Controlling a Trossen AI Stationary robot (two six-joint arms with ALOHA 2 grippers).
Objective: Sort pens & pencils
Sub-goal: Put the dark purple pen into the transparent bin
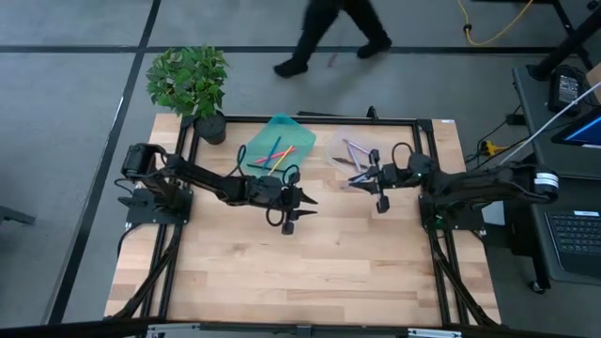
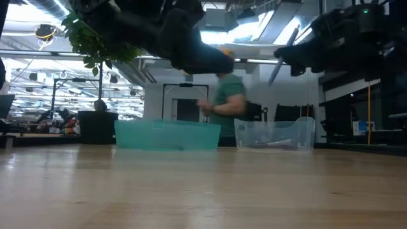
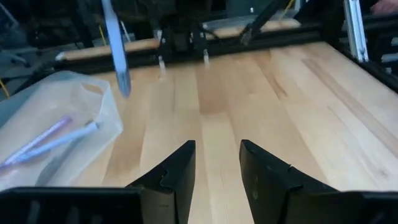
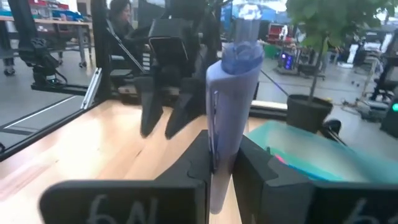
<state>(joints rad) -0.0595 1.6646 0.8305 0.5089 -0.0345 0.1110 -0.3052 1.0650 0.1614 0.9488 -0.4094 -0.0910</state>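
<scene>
The right hand (image 4: 214, 165) is clenched on a lavender pen (image 4: 231, 93), a thick stick with a paler, clear-looking cap end, standing upright between the two dark fingers (image 4: 186, 168). Seen from above, this hand (image 1: 360, 177) hangs just beside the clear tray (image 1: 340, 143) at the back of the table (image 1: 310, 263). That tray holds two more lavender pens (image 3: 50, 140), lying side by side on its floor.

The teal tray (image 1: 282, 127) next to it holds slim sticks (image 1: 274, 155) in pink, yellow and blue, crossed over one another; how many lie there is hard to count from above. From the right wrist a sliver of pink and a blue stick show in it.

The left hand (image 3: 216, 168) is released, its fingers parted with bare wood between them, raised above the table near the middle, just in front of the teal tray.

In the low view both trays appear only as walls, and their contents are a blur. A potted plant (image 1: 192, 84) stands at the table's back left corner. A person (image 2: 226, 108) passes behind the table, cut off at the top edge of the high view.
</scene>
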